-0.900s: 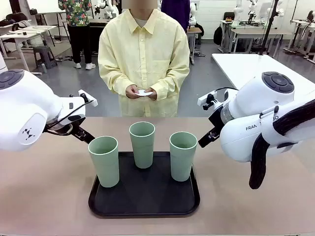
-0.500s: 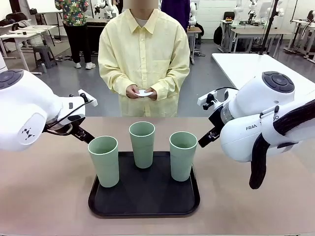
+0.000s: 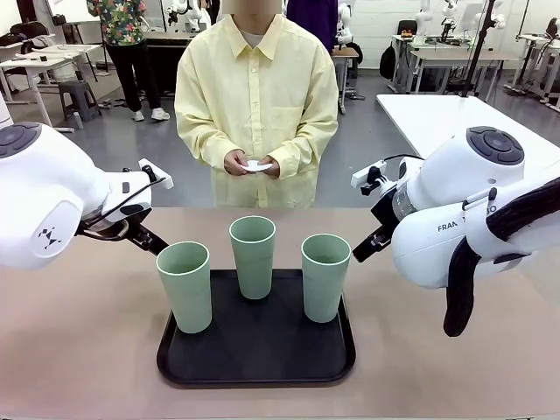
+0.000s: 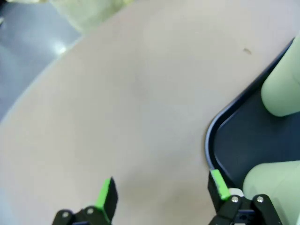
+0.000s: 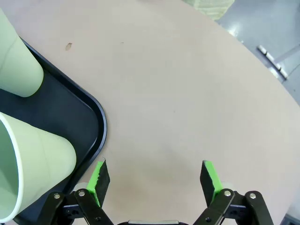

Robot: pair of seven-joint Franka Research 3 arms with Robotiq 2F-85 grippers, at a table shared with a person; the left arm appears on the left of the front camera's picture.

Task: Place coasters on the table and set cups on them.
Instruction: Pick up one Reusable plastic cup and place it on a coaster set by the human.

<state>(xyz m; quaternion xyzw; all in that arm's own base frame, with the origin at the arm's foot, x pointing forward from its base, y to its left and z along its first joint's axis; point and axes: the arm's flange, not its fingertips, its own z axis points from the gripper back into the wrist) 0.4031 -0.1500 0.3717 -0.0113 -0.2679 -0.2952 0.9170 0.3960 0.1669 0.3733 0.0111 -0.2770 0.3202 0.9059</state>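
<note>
- Coasters (image 3: 256,164) mostly hidden: small white piece pinched in person's hands (image 3: 234,163) beyond far edge of tabletop (image 3: 87,350); count and lacy rim impossible to make out.
- Cups (image 3: 253,258): three, pale green, tapered, upright on black tray (image 3: 258,359) by tabletop's near edge; cut off in wrist views.
- Left gripper (image 4: 161,190), right gripper (image 5: 153,176): fingers spread wide, holding nothing, above bare tabletop beside tray corners.

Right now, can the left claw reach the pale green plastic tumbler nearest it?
Probably yes: the open left claw hangs over bare beige table beside the black tray, with nothing between it and that tumbler.
</note>
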